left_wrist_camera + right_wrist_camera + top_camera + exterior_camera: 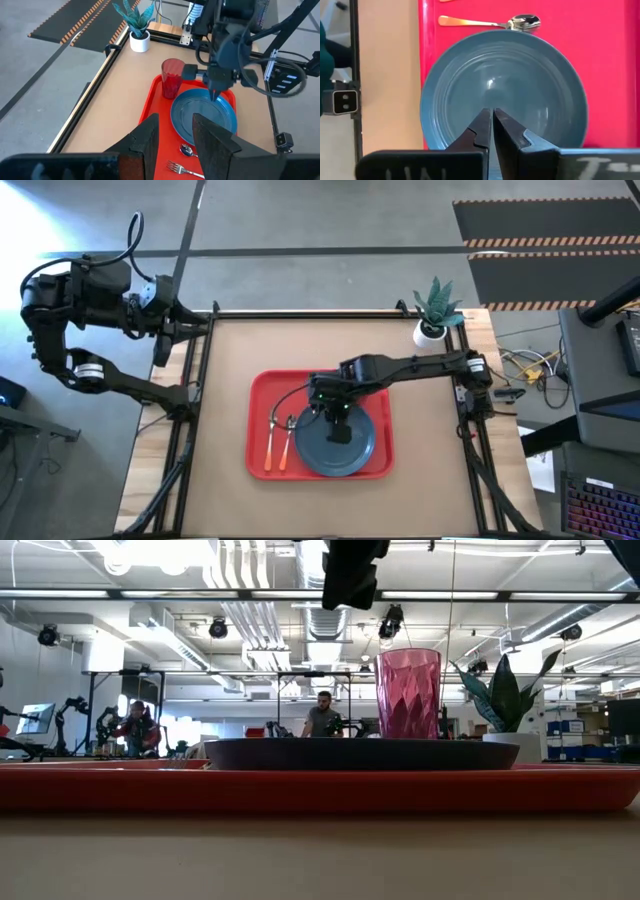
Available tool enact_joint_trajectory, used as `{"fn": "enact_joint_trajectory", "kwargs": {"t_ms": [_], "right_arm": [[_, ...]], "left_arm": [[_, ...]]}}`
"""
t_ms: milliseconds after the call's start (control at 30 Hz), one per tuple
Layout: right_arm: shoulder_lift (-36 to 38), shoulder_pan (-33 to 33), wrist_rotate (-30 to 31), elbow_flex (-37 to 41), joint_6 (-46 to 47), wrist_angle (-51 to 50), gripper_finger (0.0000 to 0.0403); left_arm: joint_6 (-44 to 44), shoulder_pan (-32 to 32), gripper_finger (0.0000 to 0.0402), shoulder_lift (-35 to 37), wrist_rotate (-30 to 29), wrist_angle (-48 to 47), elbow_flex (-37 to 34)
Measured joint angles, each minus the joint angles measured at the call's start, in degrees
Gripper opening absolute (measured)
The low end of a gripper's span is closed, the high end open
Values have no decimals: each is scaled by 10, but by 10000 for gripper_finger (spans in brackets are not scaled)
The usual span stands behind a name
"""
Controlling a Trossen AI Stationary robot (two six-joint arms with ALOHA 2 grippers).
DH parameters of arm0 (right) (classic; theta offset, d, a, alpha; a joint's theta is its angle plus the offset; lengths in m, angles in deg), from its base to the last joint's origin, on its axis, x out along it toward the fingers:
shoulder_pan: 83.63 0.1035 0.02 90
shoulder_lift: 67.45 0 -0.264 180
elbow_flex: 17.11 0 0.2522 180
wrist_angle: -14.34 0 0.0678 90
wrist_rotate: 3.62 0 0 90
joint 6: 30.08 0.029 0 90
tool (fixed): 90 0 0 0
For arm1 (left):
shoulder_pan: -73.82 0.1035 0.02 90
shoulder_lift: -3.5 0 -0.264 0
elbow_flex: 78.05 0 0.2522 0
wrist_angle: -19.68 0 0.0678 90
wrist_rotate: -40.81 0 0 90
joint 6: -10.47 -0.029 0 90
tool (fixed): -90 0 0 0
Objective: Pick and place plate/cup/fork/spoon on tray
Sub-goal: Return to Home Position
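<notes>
While its two dark fingers are pressed together with nothing between them, the right gripper point(493, 112) hangs above the middle of the plate point(540, 95), pointing down at it without touching. From overhead the right gripper point(338, 423) sits over the blue-grey disc, its arm reaching in from the right edge of the table point(230, 360). The plate point(365, 448) lies flat on the right part of the red tray point(262, 390), which rests near the front centre of the table. Beside the plate on its left lie the spoon point(287, 442) and then the fork point(270, 442), side by side with orange handles toward the near edge; the spoon's bowl sits just beside the plate's rim. The dark red cup point(172, 77) stands upright on the tray's far part, close to the plate's far rim. In the level view the cup point(408, 693) rises behind the plate point(360, 753). A white pot with a green plant point(434, 315) stands at the table's far right corner. The left gripper point(176, 137) waits off the table's far left corner, fingers apart and holding nothing.
</notes>
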Motion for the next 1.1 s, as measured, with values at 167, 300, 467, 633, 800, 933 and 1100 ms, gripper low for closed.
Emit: {"fn": "enact_joint_trajectory", "kwargs": {"t_ms": [167, 300, 467, 633, 800, 933, 1100], "right_arm": [[4, 9, 48, -12, 1, -3, 8], [28, 9, 72, -50, 0, -4, 8], [93, 11, 129, -96, -18, -4, 8], [179, 23, 185, -111, -25, 1, 8], [260, 49, 200, -96, -46, 28, 8], [306, 73, 198, -83, -73, 51, 8], [346, 95, 197, -65, -95, 68, 8]], "left_arm": [[-10, 0, 100, 0, 0, 0, 0], [-26, 0, 100, 4, 0, 0, -1], [-25, 0, 88, 27, 3, 0, -1], [6, 0, 66, 72, 9, 0, -1], [34, 0, 57, 127, 11, 0, -2], [36, 0, 45, 174, 14, 0, -8], [63, 0, 22, 226, 13, 0, -42]]}}
